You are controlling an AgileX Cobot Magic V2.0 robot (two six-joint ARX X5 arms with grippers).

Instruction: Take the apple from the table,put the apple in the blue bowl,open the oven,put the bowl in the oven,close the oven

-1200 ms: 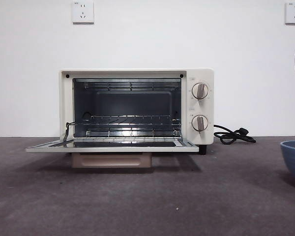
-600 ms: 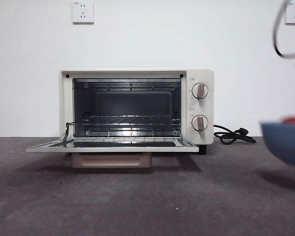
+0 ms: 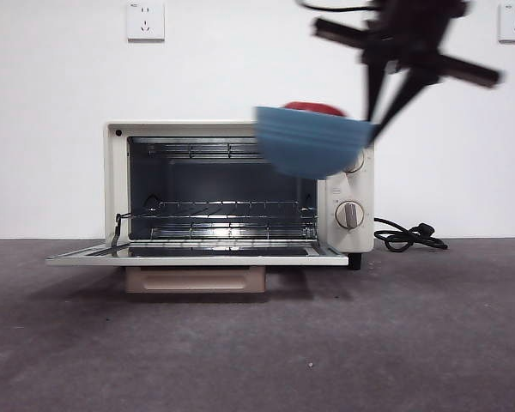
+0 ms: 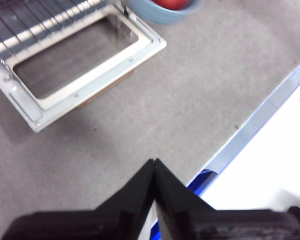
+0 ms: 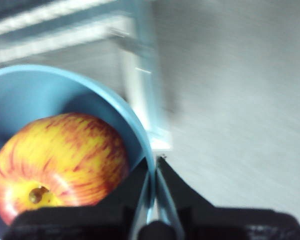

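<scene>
- Front view: blue bowl [image 3: 313, 142] is up in the air, off the desk [image 3: 257, 343], in front of the oven's [image 3: 239, 184] upper right corner, hiding the top knob; lower knob [image 3: 349, 215] visible.
- Bowl mouth faces up, roughly level, wide axis running side to side; image blurred.
- Apple [image 3: 313, 108] sits inside the bowl, only its red top shows over the rim.
- Right gripper [image 3: 379, 116] comes in from the top right, dark and blurred, at the bowl's right rim.
- Right wrist view: right gripper [image 5: 154, 172] fingers pinched narrow on the bowl [image 5: 65, 100] wall, one inside, one outside; apple [image 5: 57, 162] lies in the bowl just beside the inner finger, stem pit showing.
- Oven door [image 3: 197, 254] is down flat, open, wire rack [image 3: 227, 210] visible inside.
- Left wrist view: left gripper [image 4: 154, 167] hangs above the desk's near edge, fingers pressed together on nothing, well apart from door [image 4: 85, 67] and bowl [image 4: 162, 10].
- Black cord [image 3: 408, 236] lies on the desk right of the oven.
</scene>
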